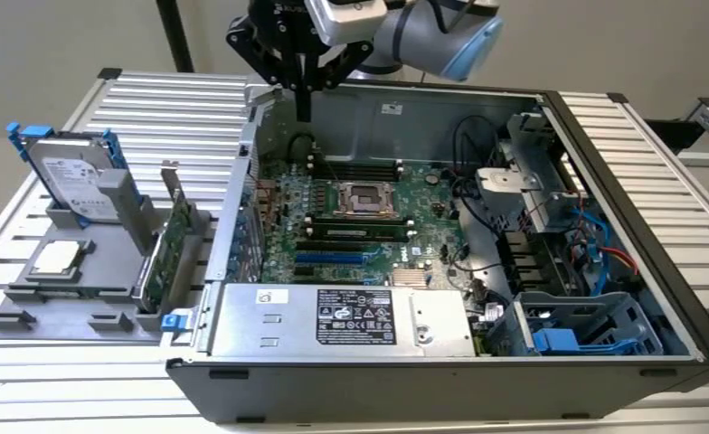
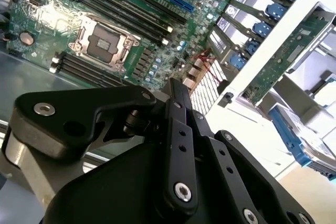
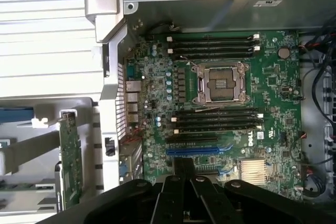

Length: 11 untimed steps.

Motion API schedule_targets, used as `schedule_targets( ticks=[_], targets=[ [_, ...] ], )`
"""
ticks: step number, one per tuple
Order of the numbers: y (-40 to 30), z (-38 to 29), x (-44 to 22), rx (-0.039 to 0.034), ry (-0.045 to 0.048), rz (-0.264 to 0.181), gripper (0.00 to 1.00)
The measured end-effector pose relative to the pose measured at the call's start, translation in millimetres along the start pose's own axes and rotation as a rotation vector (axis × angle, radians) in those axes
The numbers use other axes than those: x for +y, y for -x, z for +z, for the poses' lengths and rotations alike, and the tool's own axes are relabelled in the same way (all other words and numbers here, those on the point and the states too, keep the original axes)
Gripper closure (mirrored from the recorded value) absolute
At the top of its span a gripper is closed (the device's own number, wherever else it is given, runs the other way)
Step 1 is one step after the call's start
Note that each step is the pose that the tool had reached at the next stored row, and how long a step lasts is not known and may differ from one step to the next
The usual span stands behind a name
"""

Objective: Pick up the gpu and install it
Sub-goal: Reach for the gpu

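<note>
Standing edge-on, gpu (image 1: 162, 262) partly hidden.

power supply label (image 1: 354, 316), print illegible

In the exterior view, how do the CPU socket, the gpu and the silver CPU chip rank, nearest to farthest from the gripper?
1. CPU socket, on the motherboard, closest to the gripper.
2. gpu, upright in the grey holder outside the case, exterior view's left.
3. silver CPU chip, farther left on that holder.
</note>
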State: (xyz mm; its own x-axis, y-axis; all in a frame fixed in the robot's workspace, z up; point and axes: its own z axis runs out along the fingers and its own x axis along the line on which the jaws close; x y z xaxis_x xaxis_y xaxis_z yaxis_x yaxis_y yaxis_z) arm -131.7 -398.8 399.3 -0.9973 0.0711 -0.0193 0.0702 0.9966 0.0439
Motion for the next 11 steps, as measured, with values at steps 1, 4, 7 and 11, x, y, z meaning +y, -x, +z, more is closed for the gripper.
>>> schedule_targets(
  ticks=[1,4,7,11],
  targets=[
    [-1.1,0.0,-0.1,0.0,0.0001,0.0,1.0],
    [-4.6,0.0,-0.3,0.0,0.0001,0.0,1.0],
    [-8.3,-0.2,-0.6,0.0,0.0001,0.0,1.0],
    [-13.1,-0.2,-0.9,-0.0001,0.0001,0.0,1.0]
  ],
)
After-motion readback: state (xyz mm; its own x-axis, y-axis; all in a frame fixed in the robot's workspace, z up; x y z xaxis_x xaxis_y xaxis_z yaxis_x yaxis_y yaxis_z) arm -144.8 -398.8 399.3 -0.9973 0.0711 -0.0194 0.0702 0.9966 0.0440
